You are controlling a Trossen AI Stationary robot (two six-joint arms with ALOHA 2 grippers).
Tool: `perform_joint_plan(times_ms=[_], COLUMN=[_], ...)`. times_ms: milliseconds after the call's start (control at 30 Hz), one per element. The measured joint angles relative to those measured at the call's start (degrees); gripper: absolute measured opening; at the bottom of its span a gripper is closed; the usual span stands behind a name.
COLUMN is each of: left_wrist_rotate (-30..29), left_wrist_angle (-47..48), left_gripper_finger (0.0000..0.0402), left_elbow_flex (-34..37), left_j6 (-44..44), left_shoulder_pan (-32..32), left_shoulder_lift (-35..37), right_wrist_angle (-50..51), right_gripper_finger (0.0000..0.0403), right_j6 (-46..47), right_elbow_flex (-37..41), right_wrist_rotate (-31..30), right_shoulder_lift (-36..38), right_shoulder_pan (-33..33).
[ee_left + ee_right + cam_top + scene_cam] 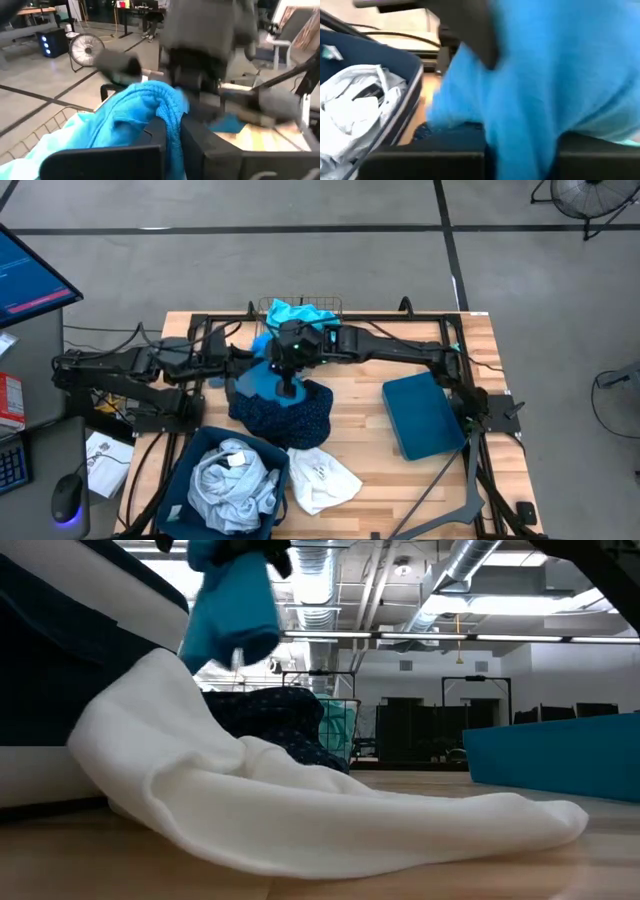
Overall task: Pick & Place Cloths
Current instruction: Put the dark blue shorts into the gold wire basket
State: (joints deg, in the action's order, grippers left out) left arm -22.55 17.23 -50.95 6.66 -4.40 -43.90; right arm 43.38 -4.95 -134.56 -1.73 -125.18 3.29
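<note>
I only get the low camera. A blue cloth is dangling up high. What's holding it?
Observer: The right claw is shut on the blue cloth, above a navy dotted cloth.
Operator: What's the other claw doing?
Observer: The left claw looks pinched on that same cloth, next to the wire basket.
Operator: Is anything inside the bin by the white cloth?
Observer: Yes. The bin, beside the white cloth, holds crumpled pale grey cloths.
</note>
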Motion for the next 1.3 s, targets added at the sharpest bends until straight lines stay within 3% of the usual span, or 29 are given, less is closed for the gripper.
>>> perform_joint_plan(times_ms=[200, 433, 633, 800, 1067, 1300], left_wrist_rotate=[-0.8, -3.5, -4.2, -4.5, -4.5, -6.2], left_wrist_angle=[3.5, 4.2, 7.8, 9.3, 9.7, 10.4], left_gripper_finger=[0.0083, 0.0134, 0.0132, 0.0125, 0.0120, 0.0122], left_elbow_flex=[0.0, 0.0, 0.0, 0.1, 0.1, 0.1], left_j6=[-0.3, 2.6, 3.3, 6.0, 6.3, 6.1], left_shoulder_pan=[0.0, 0.0, 0.0, 0.0, 0.0, 0.0], left_shoulder_lift=[0.4, 0.4, 2.2, 4.9, 7.8, 7.7], right_wrist_angle=[2.5, -0.3, -8.0, -9.8, -4.0, 1.2], right_gripper_finger=[0.0006, 0.0005, 0.0005, 0.0005, 0.0008, 0.0019], right_j6=[-1.3, 1.0, 4.9, 6.8, 11.4, 12.1], right_elbow_flex=[-0.4, -0.3, -0.3, -0.4, -0.4, 1.0], right_wrist_rotate=[-10.4, -7.4, -0.5, 0.4, 0.8, 2.0], right_shoulder_lift=[4.6, 5.3, -0.8, -7.0, -14.6, -14.7], right_shoulder_pan=[4.3, 13.3, 17.3, 17.8, 18.2, 18.0])
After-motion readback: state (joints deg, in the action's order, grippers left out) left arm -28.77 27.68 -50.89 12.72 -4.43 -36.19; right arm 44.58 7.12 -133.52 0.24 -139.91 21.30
